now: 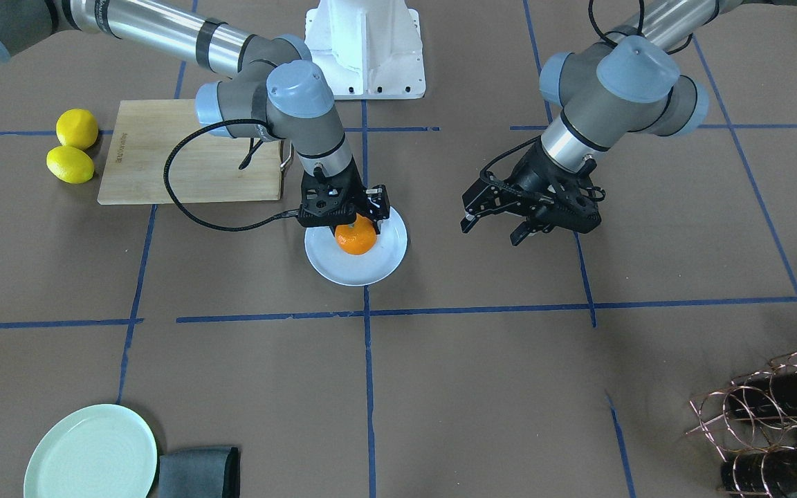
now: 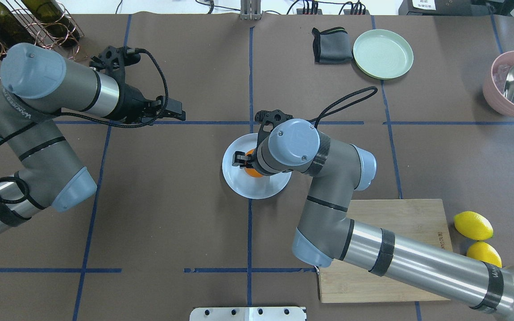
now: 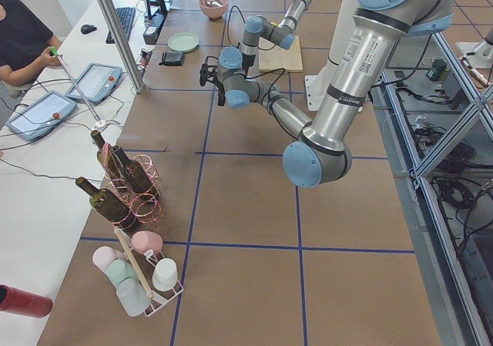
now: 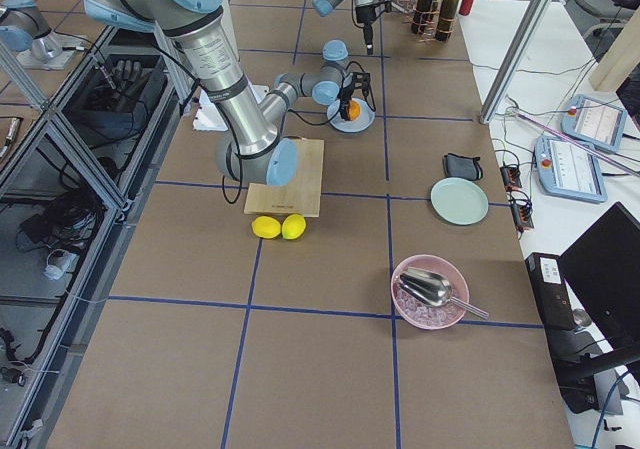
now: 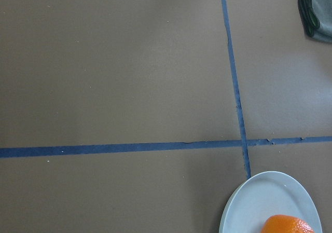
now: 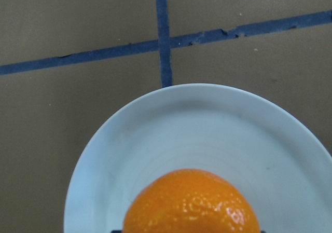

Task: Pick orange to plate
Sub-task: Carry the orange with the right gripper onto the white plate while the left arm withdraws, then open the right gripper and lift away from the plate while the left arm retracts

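Observation:
The orange (image 1: 356,237) is over the middle of the white plate (image 1: 350,271) at the table's centre, and I cannot tell whether it touches the plate. My right gripper (image 1: 357,227) points straight down and is opening around the orange. In the right wrist view the orange (image 6: 192,202) fills the lower centre, with the plate (image 6: 207,129) beneath it. From overhead, my right wrist hides most of the orange (image 2: 251,172). My left gripper (image 1: 494,230) hangs open and holds nothing, a short way to the side of the plate. Its wrist view catches the plate (image 5: 259,202) and orange (image 5: 288,225) at the bottom right.
Two lemons (image 1: 73,146) lie beside a wooden cutting board (image 1: 184,152) behind my right arm. A mint-green plate (image 1: 90,453) and a grey cloth (image 1: 198,472) sit at the far edge. A wire bottle rack (image 1: 779,415) and a pink bowl with a scoop (image 2: 513,84) occupy corners.

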Motion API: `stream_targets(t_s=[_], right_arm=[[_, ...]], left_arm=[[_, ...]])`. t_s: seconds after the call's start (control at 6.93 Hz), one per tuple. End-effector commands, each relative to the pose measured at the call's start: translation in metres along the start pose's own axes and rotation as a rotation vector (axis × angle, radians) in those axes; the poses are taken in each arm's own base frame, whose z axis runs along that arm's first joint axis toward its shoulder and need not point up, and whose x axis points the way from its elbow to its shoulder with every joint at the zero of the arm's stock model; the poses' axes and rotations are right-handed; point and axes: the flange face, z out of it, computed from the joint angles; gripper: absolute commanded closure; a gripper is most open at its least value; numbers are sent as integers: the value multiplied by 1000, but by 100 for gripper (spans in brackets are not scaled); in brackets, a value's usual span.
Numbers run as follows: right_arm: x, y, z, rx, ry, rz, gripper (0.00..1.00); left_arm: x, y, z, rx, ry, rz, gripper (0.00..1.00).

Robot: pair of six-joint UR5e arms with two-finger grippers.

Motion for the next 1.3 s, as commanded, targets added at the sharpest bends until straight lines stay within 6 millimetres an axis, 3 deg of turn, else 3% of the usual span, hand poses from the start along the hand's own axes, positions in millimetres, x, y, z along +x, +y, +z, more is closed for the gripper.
stream_targets(t_s=[0.0, 0.14, 0.29, 0.43, 0.58, 0.72, 0.87, 1.01, 1.15], right_arm=[[-1, -7, -9, 3, -9, -9, 0], [9, -31, -45, -12, -35, 12, 0], [41, -58, -99, -61, -52, 54, 0], [98, -92, -154, -89, -66, 46, 0], [153, -123, -198, -104, -62, 10, 0], [213, -155, -230, -116, -35, -26, 0], [305, -176, -247, -113, 19, -119, 0], [396, -172, -246, -139, 84, -257, 0], [483, -179, -253, -160, 133, -363, 0]], left_arm=[[-2, -4, -3, 7, -2, -2, 1], [-24, -13, -10, 24, -33, -8, 1], [-52, -17, -17, 14, -96, 110, 1], [-89, -37, -42, 14, -195, 227, 1], [-150, -49, -82, 25, -266, 331, 1], [-223, -64, -137, -8, -295, 431, 1], [-295, -82, -206, -22, -274, 475, 1], [-351, -91, -250, -43, -311, 511, 1], [-384, -98, -290, -77, -368, 518, 0]])
